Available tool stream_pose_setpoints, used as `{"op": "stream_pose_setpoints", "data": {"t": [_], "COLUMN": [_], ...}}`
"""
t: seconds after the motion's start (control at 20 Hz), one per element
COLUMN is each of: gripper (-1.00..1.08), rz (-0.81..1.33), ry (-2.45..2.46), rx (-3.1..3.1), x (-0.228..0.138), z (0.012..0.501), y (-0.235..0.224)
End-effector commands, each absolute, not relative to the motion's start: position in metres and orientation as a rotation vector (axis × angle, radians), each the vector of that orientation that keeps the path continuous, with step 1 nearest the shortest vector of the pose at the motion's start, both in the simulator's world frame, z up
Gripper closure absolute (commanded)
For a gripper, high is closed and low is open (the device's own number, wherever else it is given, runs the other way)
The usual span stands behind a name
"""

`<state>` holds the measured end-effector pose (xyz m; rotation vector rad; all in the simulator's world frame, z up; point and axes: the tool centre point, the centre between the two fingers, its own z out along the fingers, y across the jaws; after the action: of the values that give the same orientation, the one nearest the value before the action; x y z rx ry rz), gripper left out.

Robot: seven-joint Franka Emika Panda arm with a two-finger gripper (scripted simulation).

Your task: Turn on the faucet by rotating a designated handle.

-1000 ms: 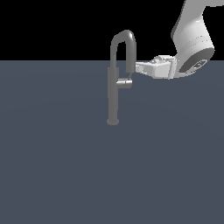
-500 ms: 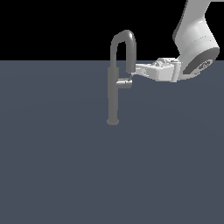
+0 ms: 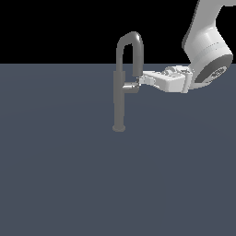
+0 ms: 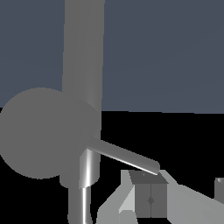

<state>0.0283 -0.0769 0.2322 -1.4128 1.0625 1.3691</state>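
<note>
Grey metal, white plastic, matt slate ground

The faucet (image 3: 120, 92) looks like smooth brushed grey metal with a soft sheen, brightest as a streak on its column in the wrist view (image 4: 87, 170); the handle (image 3: 130, 88) shares that finish, its end paler; the gripper (image 3: 139, 81) and arm (image 3: 207, 50) have smooth, semi-gloss white plastic shells; the floor (image 3: 69, 175) is flat, matt, untextured slate blue

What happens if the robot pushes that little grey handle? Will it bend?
Probably not: the handle looks like a short, stiff metal stub, so it should swing around the faucet. Its smooth surface might let the gripper slip. The faucet probably won't tip.
</note>
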Motion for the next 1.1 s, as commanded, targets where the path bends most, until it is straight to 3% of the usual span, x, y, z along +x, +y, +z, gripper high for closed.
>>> {"op": "stream_pose_setpoints", "data": {"t": [0.0,0.25,0.35,0.9,1.05], "gripper": [1.08,1.08,1.08,1.08,1.08], "rz": [1.378,1.396,1.368,1.395,1.368], "ry": [1.070,1.085,1.053,1.083,1.036], "rx": [-1.405,-1.389,-1.417,-1.391,-1.427], "x": [0.026,0.021,0.028,0.036,0.043], "z": [0.217,0.180,0.208,0.155,0.189], "y": [-0.078,-0.080,-0.077,-0.076,-0.073]}}
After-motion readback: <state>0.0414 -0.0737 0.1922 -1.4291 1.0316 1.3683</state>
